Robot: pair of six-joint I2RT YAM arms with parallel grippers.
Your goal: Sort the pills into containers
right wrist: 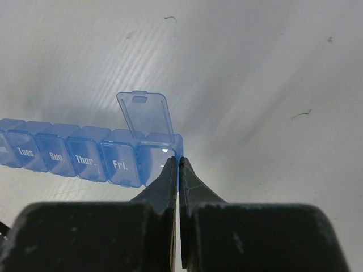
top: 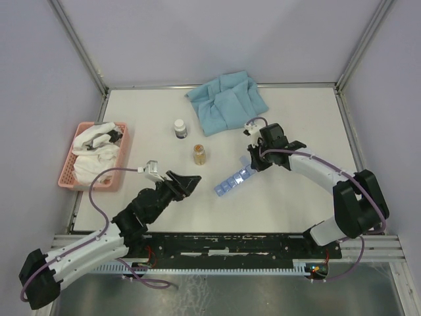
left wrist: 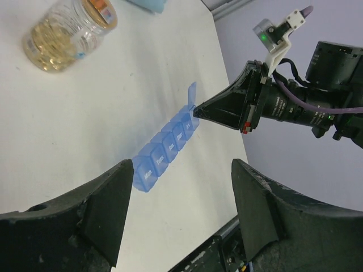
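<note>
- One bright-blue pill organiser strip [top: 231, 181] is held slantwise above the white table [top: 296, 197] by the right gripper, between the two arms and right of centre.
- Six compartments of it show in the right wrist view, with the strip cut off by the left edge. Five are closed, and "Thur." and "Fri." can be read on two of them.
- One lid [right wrist: 144, 113] stands upright, on the end compartment nearest the right arm.
- The right gripper [right wrist: 177, 164] points down at that open end. Its two jaws are pressed together with the strip's end wall between them, and its tips are at the near rim of the open compartment.
- The left gripper [top: 195, 179] hangs above the table just beside the strip's other end, without touching it. Its two jaws stand apart and hold nothing.
- Two small bottles stand upright behind the strip. A clear jar [top: 199, 154] with yellowish contents is the nearer one. A dark bottle [top: 180, 128] with a white cap stands farther back and to the left.
- Single pills cannot be made out in either bottle.
- One crumpled light-blue cloth [top: 229, 102] lies at the far edge of the table, well apart from the strip.
- One pink slatted basket [top: 66, 172] sits at the table's left edge, with bunched white fabric [top: 95, 148] inside it.
</note>
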